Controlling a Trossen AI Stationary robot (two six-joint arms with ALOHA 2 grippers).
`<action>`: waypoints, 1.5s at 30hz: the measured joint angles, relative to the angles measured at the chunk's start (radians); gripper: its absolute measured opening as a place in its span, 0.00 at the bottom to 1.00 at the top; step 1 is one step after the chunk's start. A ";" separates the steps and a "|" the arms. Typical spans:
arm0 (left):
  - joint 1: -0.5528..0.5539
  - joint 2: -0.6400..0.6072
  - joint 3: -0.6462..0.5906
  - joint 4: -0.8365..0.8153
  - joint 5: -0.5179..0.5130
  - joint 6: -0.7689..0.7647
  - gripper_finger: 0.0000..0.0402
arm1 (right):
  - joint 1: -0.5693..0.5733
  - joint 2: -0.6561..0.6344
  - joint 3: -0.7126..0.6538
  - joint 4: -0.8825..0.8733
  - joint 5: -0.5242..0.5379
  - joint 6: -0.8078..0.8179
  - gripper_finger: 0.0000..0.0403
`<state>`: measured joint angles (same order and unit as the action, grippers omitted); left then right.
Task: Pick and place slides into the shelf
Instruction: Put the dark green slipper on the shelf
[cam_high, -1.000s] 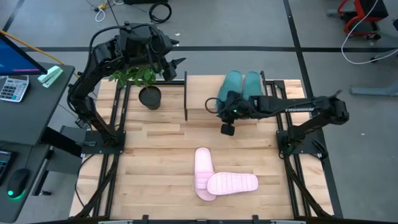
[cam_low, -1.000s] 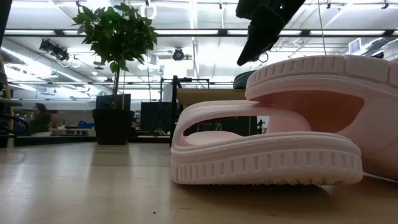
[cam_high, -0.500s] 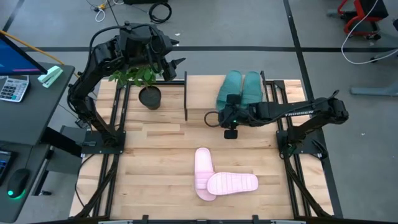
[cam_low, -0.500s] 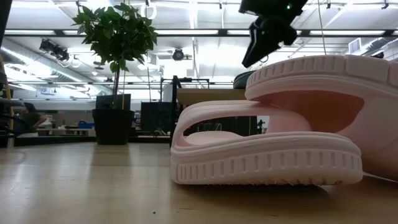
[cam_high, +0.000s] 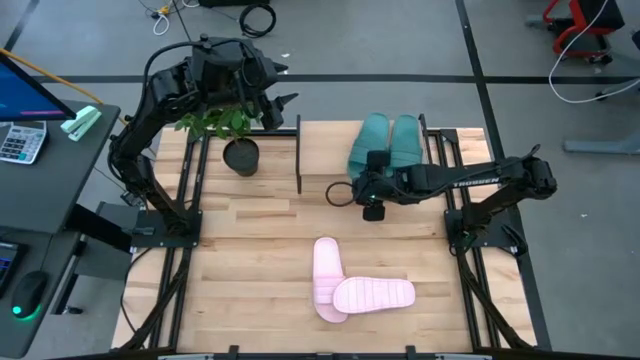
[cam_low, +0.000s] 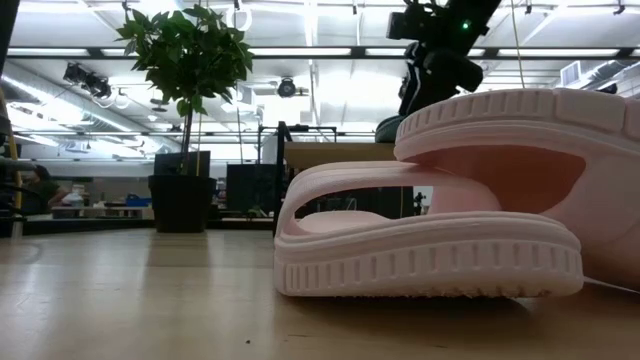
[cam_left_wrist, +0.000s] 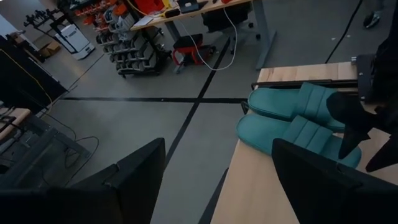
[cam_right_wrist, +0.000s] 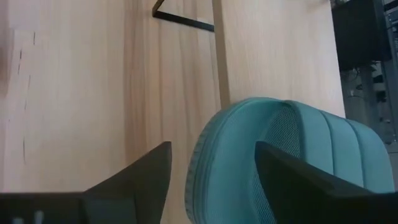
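Pale butcher-block planks make up the tabletop (cam_high: 250, 250) you are working on, with grey floor all around it.

Your two dark teal-green foam slides (cam_high: 387, 140) lie side by side, touching, on the light wooden plank top of the small black-framed shelf (cam_high: 325, 150) at the upper middle of the high view. The left wrist view shows the same pair (cam_left_wrist: 292, 121) resting flat on the plank, ribbed straps up.

Your two pale pink foam slides (cam_high: 350, 285) are well apart from the shelf, at the lower middle of the table. One (cam_high: 328, 275) lies lengthwise and the other (cam_high: 375, 294) lies across its lower end, overlapping it. In the low view the crossing slide (cam_low: 520, 180) sits tilted on top of the flat one (cam_low: 420, 245).

Your right gripper (cam_high: 352, 190) hangs at the near edge of the shelf, just beside the toe end of the left teal slide. Its fingers are spread apart and grasp nothing; the right wrist view shows the teal slide (cam_right_wrist: 280, 162) partly behind the right dark finger with a clear gap beside the left one.

Your left gripper (cam_high: 285, 105) waits at the upper left, above a small potted green plant in a black pot (cam_high: 238, 150). Its fingers (cam_left_wrist: 143, 174) stand wide and empty.
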<state>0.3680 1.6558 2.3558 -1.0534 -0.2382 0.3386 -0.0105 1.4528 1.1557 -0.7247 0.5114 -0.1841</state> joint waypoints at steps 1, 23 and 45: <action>0.000 0.000 0.000 0.000 0.000 0.007 0.74 | 0.000 0.000 0.000 -0.006 0.000 0.000 0.58; 0.000 0.000 0.000 0.000 0.000 0.014 0.74 | 0.000 0.000 0.000 -0.126 -0.013 0.061 0.26; 0.000 0.000 0.000 0.000 0.000 0.016 0.74 | 0.000 -0.078 0.001 -0.251 -0.046 0.061 0.14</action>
<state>0.3681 1.6558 2.3560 -1.0538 -0.2386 0.3549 -0.0105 1.3750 1.1564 -0.9755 0.4649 -0.1234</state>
